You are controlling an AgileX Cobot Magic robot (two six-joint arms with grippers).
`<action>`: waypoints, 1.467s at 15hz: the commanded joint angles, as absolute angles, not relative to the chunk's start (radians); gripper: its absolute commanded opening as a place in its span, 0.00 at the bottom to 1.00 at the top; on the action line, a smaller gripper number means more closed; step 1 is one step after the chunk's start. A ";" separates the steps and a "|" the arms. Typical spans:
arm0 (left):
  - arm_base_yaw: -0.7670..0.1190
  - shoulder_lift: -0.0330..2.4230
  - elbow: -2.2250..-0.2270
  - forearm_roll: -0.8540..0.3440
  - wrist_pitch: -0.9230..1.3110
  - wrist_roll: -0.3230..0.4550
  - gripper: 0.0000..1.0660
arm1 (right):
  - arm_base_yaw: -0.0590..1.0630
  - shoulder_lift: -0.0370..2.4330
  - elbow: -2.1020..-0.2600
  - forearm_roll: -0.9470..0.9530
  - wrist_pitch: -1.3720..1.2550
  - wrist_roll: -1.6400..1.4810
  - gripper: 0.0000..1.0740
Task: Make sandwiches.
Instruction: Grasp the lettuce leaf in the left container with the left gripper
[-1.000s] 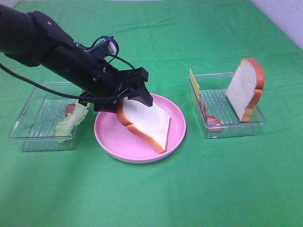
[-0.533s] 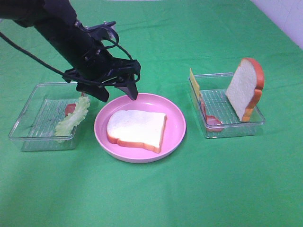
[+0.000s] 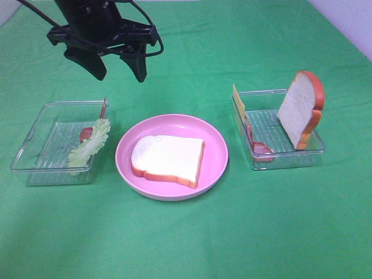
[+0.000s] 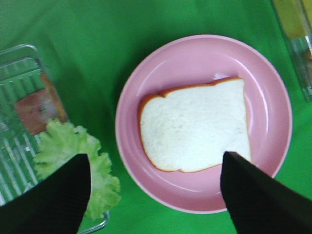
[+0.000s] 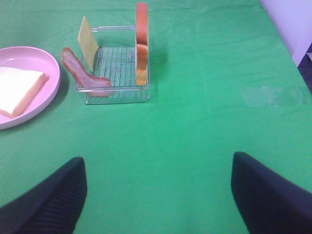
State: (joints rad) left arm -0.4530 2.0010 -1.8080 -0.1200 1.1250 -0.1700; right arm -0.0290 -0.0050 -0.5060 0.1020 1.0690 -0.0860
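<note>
Your bread slice (image 3: 168, 158) lies flat on the pink plate (image 3: 218, 157) mid-counter, a base for fillings. The left gripper (image 3: 120, 75) hovers toward the far-left corner, jaws apart and empty. The right gripper (image 5: 157, 156) also stands apart.

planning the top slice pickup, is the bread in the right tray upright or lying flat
Upright. The bread slice stands on edge in the clear tray, rising above its rim; the right wrist view shows it edge-on.
</note>
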 commanded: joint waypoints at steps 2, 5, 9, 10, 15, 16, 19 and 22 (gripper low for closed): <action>-0.455 1.999 -1.850 0.000 1.254 -0.253 0.67 | -0.033 -0.013 -0.506 0.097 1.060 -0.098 0.72; -0.455 2.000 -1.844 0.012 1.290 -0.266 0.67 | -0.033 -0.013 -0.506 0.097 1.060 -0.098 0.72; -0.457 2.000 -1.711 -0.017 1.290 -0.282 0.67 | -0.033 -0.013 -0.506 0.097 1.060 -0.098 0.72; -0.458 2.000 -1.662 -0.017 1.290 -0.286 0.67 | -0.033 -0.013 -0.506 0.097 1.060 -0.098 0.72; -0.458 2.000 -1.551 0.027 1.259 -0.312 0.68 | -0.033 -0.013 -0.506 0.097 1.060 -0.098 0.72; -0.458 2.006 -1.550 0.027 1.244 -0.312 0.68 | -0.033 -0.013 -0.506 0.097 1.060 -0.098 0.72; -0.458 2.061 -1.550 0.026 1.204 -0.312 0.68 | -0.033 -0.013 -0.506 0.097 1.060 -0.098 0.72; -0.458 2.090 -1.550 0.024 1.123 -0.310 0.68 | -0.033 -0.013 -0.506 0.097 1.060 -0.098 0.72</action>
